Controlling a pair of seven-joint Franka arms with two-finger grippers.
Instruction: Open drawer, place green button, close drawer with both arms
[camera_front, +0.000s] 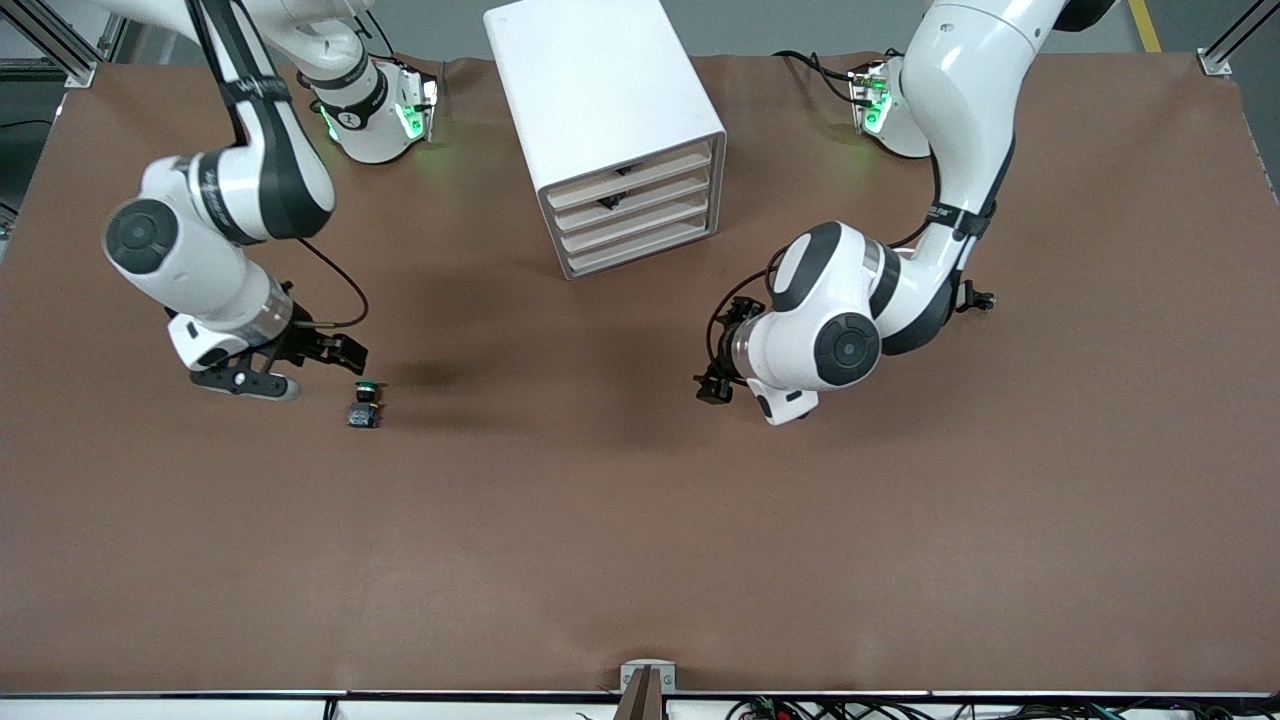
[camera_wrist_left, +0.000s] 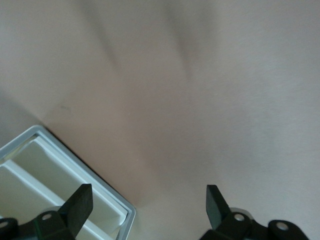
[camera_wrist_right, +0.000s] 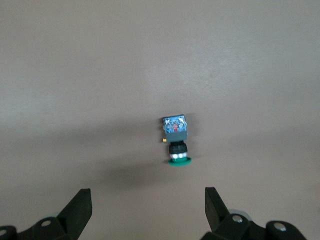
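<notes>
Two arms work over one brown table (camera_front: 640, 560), and both carry nothing. At the right arm's end of the table, well in from the edge, the button (camera_front: 364, 402) lies on its side, green cap pointing toward the robots' edge. The right gripper (camera_front: 300, 365) hovers just beside it, a little toward the table's end, jaws spread to their widest and touching nothing; its wrist view shows the button (camera_wrist_right: 175, 140) lying between and ahead of the two fingertips (camera_wrist_right: 80, 205).

Near the middle of the robots' edge stands the white cabinet (camera_front: 600, 100), its four drawers all shut; the drawer (camera_front: 630, 180) to be used cannot yet be told from its neighbours.

Toward the left arm's end, the left gripper (camera_front: 720, 350) hangs well above bare table, beside the cabinet's front corner (camera_wrist_left: 65, 190), jaws likewise fully spread and empty.

The step in hand appears to be the opening approach. It is likely done best by centring the right jaws across the button's narrow body before closing, while the left gripper squares up to a drawer front.
</notes>
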